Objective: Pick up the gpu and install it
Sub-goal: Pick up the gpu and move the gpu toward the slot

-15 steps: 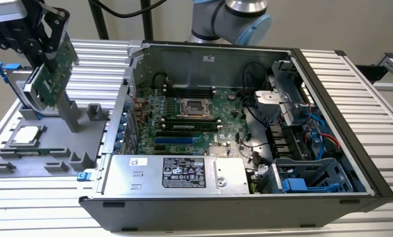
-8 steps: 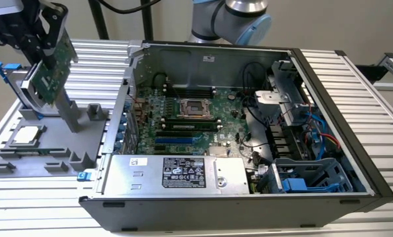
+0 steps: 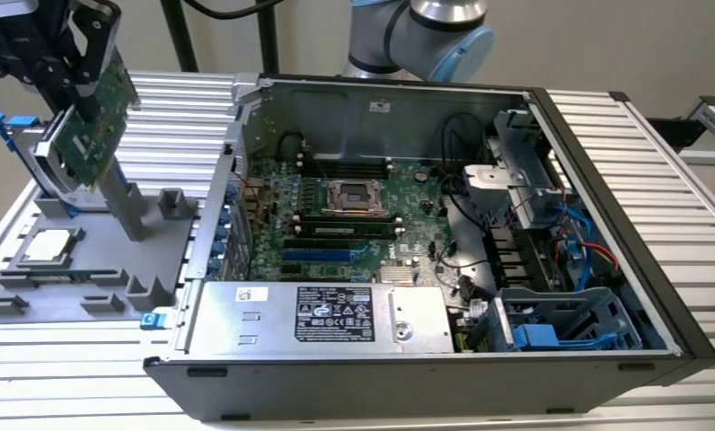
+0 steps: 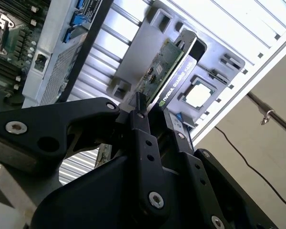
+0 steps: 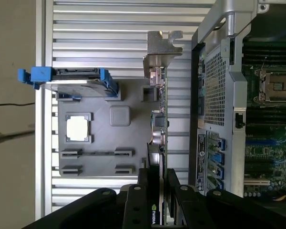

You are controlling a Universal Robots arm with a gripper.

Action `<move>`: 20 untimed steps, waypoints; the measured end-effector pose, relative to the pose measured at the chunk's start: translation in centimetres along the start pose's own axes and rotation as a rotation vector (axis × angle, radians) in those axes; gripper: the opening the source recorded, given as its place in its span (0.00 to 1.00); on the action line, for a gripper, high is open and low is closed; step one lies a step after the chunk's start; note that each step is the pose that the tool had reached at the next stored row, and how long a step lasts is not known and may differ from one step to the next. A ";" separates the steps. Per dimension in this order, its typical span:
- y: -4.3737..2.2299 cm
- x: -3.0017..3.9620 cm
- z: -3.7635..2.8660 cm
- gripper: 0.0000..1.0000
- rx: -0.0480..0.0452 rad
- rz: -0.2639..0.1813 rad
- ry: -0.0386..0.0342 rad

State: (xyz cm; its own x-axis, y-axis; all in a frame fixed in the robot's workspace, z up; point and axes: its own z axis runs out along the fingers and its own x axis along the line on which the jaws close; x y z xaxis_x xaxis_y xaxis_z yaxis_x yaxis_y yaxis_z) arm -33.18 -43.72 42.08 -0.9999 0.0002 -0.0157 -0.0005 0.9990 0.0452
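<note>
Open computer case (image 3: 370,386) on a slatted metal table (image 3: 645,126), motherboard (image 3: 357,224) exposed inside. At the exterior view's left, a grey tray (image 3: 94,303) carries a square processor (image 3: 48,244) and a blue-tabbed drive (image 5: 71,86).

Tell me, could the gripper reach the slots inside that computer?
Probably yes: the case lies open-topped, nothing covers its blue slots, and the gripper holds the gpu just beside it.
</note>
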 end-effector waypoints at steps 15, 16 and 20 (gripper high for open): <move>0.00 -1.44 0.02 0.00 0.0000 -0.002 0.0001; 0.00 -1.56 0.02 0.00 0.0000 -0.003 0.0001; 0.00 -2.01 0.03 0.00 -0.0001 -0.003 0.0001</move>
State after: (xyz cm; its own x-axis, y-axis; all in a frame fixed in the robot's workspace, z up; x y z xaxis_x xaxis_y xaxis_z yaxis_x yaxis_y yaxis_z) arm -31.17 -43.72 42.08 -0.9999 -0.0032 -0.0157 -0.0039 0.9990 0.0452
